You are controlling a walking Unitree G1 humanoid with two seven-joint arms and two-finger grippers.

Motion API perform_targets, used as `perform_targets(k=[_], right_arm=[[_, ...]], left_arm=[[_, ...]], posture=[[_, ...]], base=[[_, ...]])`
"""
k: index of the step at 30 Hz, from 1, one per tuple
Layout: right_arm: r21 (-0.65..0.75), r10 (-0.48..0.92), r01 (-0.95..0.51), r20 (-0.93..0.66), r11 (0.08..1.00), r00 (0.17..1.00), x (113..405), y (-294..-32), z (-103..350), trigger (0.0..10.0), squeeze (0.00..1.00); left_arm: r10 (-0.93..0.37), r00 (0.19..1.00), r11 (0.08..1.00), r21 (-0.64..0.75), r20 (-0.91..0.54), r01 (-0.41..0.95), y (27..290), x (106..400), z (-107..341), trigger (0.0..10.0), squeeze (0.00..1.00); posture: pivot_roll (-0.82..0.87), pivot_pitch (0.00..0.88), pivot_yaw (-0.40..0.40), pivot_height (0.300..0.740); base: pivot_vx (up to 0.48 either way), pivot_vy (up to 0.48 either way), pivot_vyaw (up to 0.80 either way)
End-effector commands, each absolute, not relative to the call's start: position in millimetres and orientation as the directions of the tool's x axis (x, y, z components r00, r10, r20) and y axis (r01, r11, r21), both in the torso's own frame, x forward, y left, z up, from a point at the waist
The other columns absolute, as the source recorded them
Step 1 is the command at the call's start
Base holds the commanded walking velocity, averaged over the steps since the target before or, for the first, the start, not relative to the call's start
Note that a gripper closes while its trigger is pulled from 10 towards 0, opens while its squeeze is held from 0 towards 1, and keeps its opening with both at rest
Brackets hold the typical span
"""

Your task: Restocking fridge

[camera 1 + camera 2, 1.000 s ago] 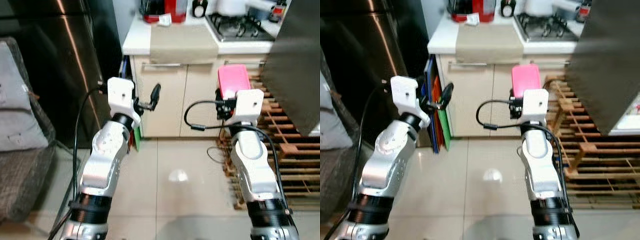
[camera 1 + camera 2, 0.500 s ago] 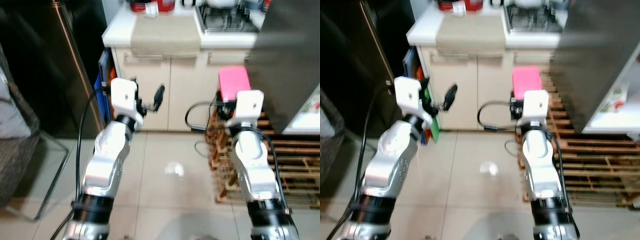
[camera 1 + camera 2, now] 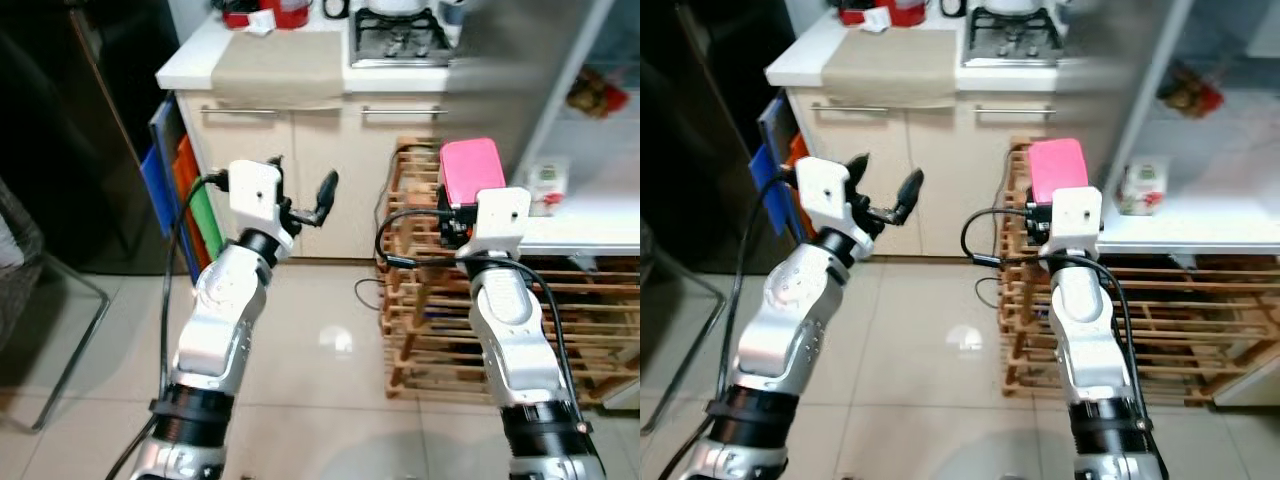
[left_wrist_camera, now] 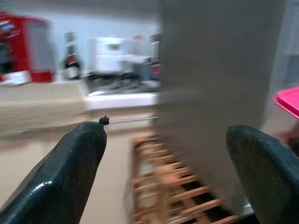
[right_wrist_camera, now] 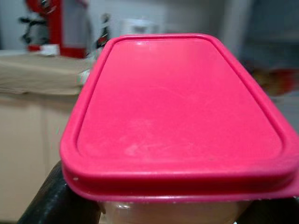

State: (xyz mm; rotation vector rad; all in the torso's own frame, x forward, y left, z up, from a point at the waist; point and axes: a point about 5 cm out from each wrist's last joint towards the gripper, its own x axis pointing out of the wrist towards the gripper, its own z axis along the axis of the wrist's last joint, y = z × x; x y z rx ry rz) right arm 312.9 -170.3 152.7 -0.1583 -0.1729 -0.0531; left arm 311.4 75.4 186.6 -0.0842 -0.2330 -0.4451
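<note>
Your right gripper clamps a container with a smooth pink rounded-rectangle lid; your left gripper is spread and empty.

You hold the container chest-high, above the slatted wooden rack and just beside the open fridge's white shelf. The view has swung right since a second ago: the dark steel door has slid left, the fridge interior has come in, and the clamp stays put. Glossy pale tiles lie below.
</note>
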Motion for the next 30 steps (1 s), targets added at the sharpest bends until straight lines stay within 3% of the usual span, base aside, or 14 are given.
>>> perform_targets(k=[1, 23, 30], right_arm=[[-0.152, -0.016, 0.045, 0.189, 0.987, 0.982, 313.6, -163.2, 155.8, 10.0, 0.00], [-0.152, -0.029, 0.056, 0.172, 0.987, 0.985, 310.3, -164.5, 149.5, 10.0, 0.00], [-0.154, -0.032, 0.057, 0.165, 0.986, 0.986, 308.8, -166.0, 148.1, 10.0, 0.00]], left_arm=[[-0.398, 0.882, 0.910, -0.012, 0.253, 0.414, 82.9, 315.3, 190.3, 10.0, 0.00], [-0.364, 0.905, 0.926, -0.024, 0.219, 0.378, 88.4, 321.0, 183.5, 10.0, 0.00], [-0.347, 0.913, 0.928, -0.064, 0.212, 0.368, 91.3, 321.8, 182.2, 10.0, 0.00]], posture=[[-0.11, 0.000, 0.069, 0.740], [-0.11, 0.000, 0.076, 0.740], [-0.11, 0.000, 0.071, 0.740]], base=[[0.000, -0.472, 0.00], [0.000, -0.472, 0.00], [0.000, 0.000, 0.00]])
